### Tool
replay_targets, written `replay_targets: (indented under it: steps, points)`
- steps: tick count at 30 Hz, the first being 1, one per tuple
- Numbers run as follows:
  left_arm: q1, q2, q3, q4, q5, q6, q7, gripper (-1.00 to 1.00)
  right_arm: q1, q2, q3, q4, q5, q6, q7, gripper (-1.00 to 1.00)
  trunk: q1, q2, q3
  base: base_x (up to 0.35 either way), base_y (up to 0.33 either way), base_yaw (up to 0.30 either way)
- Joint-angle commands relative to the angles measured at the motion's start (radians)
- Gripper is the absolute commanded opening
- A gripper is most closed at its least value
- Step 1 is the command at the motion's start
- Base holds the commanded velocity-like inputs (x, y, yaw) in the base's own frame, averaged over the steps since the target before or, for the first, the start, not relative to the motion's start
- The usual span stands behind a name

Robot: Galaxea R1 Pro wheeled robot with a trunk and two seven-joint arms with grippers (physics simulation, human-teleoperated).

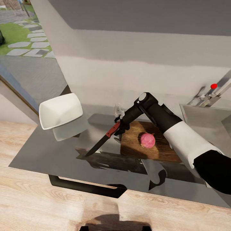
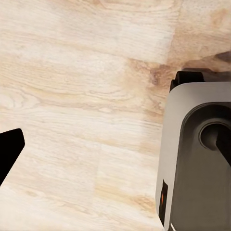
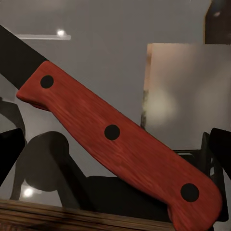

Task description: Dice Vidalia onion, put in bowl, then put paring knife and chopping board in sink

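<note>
My right gripper (image 1: 119, 127) is open around the red handle of the paring knife (image 1: 103, 140), just off the chopping board's left edge. The knife slants down to the left, its dark blade tip at or just above the countertop (image 1: 45, 154). Up close, the knife handle (image 3: 115, 134) with three dark rivets runs diagonally between my right fingers (image 3: 9, 154). The pinkish round onion (image 1: 147, 140) rests on the brown chopping board (image 1: 136, 146). Left of the knife stands the white square bowl (image 1: 61, 110). The sink (image 1: 205, 117) lies at the far right. My left gripper (image 2: 118, 147) hangs open over the floor.
The chrome faucet (image 1: 208, 94) with its red knob (image 1: 213, 86) rises behind the sink. A white wall backs the counter, and a window opens at the upper left. Beneath my left gripper are light wood floor (image 2: 77, 96) and my grey base (image 2: 197, 163).
</note>
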Motion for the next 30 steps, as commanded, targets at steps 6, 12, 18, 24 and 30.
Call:
replay_targets:
  steps: [6, 12, 18, 24, 30]
  points:
    - [-0.002, 0.000, -0.009, 0.004, 0.008, -0.007, 0.001, 1.00, 0.012, -0.001, 0.003, 0.024, 0.002, 0.014, 0.003, 1.00, 0.000, 0.000, -0.001, 0.000, 0.000, 0.000]
    - [-0.002, 0.000, -0.009, 0.004, 0.008, -0.007, 0.001, 1.00, 0.012, -0.001, 0.003, 0.024, 0.002, 0.014, 0.003, 1.00, 0.000, 0.000, -0.001, 0.000, 0.000, 0.000]
    - [-0.002, 0.000, -0.009, 0.004, 0.008, -0.007, 0.001, 1.00, 0.012, -0.001, 0.003, 0.024, 0.002, 0.014, 0.003, 1.00, 0.000, 0.000, -0.001, 0.000, 0.000, 0.000]
    - [-0.002, 0.000, -0.009, 0.004, 0.009, -0.007, 0.001, 1.00, 0.012, -0.001, 0.003, 0.024, 0.002, 0.014, 0.002, -1.00, 0.000, 0.000, -0.001, 0.000, 0.000, 0.000]
    - [-0.002, 0.000, -0.009, 0.004, 0.008, -0.007, 0.001, 1.00, 0.012, -0.001, 0.004, 0.024, 0.002, 0.014, -0.007, -1.00, 0.000, 0.000, -0.001, 0.000, 0.000, 0.000]
